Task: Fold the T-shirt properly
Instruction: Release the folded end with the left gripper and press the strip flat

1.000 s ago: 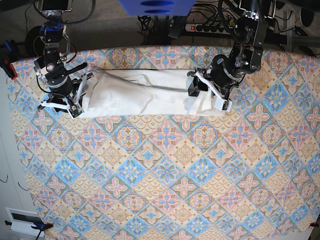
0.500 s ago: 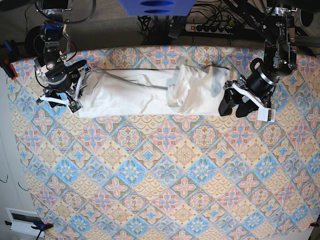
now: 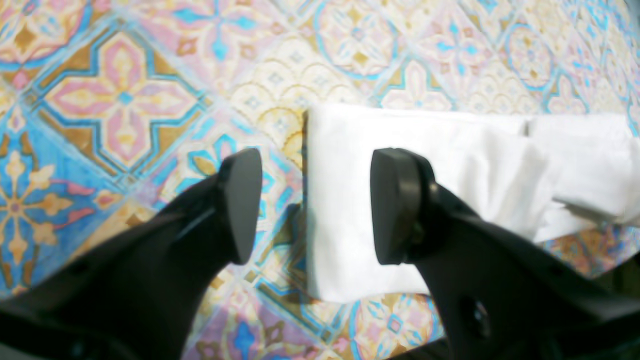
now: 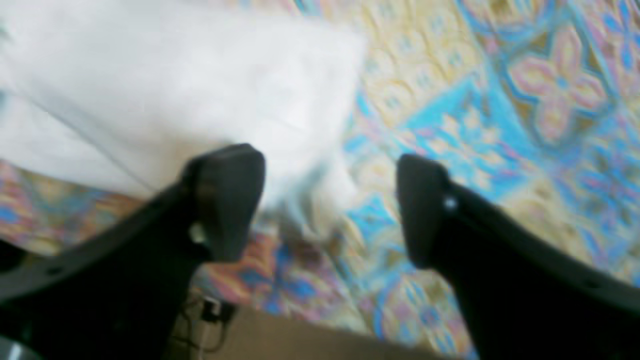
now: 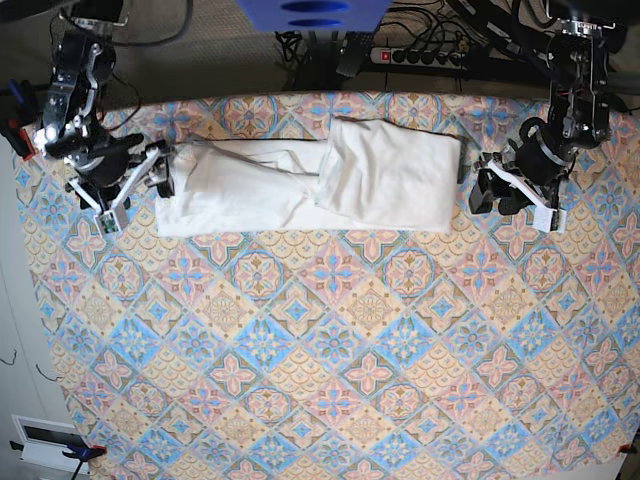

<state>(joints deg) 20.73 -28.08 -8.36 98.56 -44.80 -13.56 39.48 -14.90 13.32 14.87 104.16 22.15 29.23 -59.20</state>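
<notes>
White T-shirt lies part-folded on patterned tablecloth, no print readable.

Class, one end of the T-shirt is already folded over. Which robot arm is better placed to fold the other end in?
Probably the right. Its open right gripper sits beside the T-shirt's flat, unfolded end, while the left gripper stands by the end already folded over.

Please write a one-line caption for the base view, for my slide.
Both grippers, left and right, open beside the half-folded white T-shirt on the patterned tablecloth.
</notes>
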